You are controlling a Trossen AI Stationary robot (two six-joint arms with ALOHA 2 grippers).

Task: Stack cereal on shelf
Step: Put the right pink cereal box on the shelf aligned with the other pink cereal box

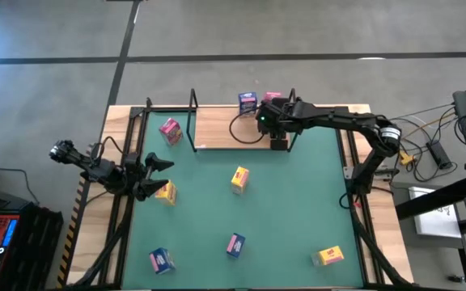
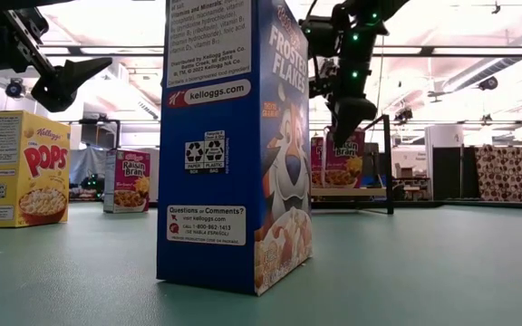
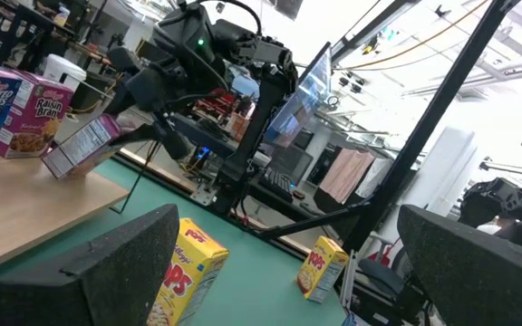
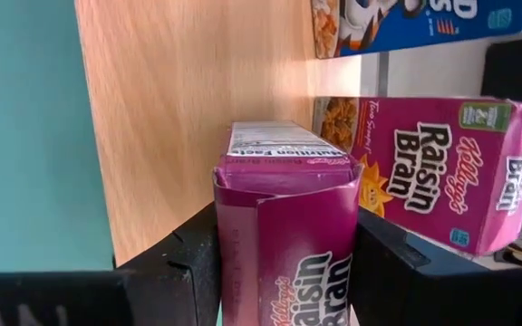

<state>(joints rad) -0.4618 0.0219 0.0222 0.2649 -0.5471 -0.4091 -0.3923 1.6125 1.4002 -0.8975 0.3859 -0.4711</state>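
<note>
The shelf [image 1: 217, 129] is a light-wood board at the mat's far edge. A blue cereal box [image 1: 247, 103] and a pink one [image 1: 271, 98] stand on it. My right gripper [image 1: 272, 123] hovers over the board, shut on another pink cereal box [image 4: 284, 226], which the gripper hides in the high view. My left gripper [image 1: 158, 176] waits open at the mat's left side beside a yellow box [image 1: 166, 192]. Another pink box [image 1: 171, 131] stands at the far left. My right gripper pinches the pink box between its two fingers [image 4: 188, 263], one on each of two opposite faces near one end [image 4: 243, 263]. The fingers slant down from the table's right. The box [image 3: 80, 145] hangs tilted just above the shelf board [image 3: 25, 208].
Loose boxes stand on the green mat: yellow [image 1: 239, 179] in the middle, blue [image 1: 235, 244] and blue [image 1: 162, 260] near the front, yellow [image 1: 328, 256] at the front right. Thin black uprights [image 1: 193, 101] frame the shelf. Bare board lies left of the blue box.
</note>
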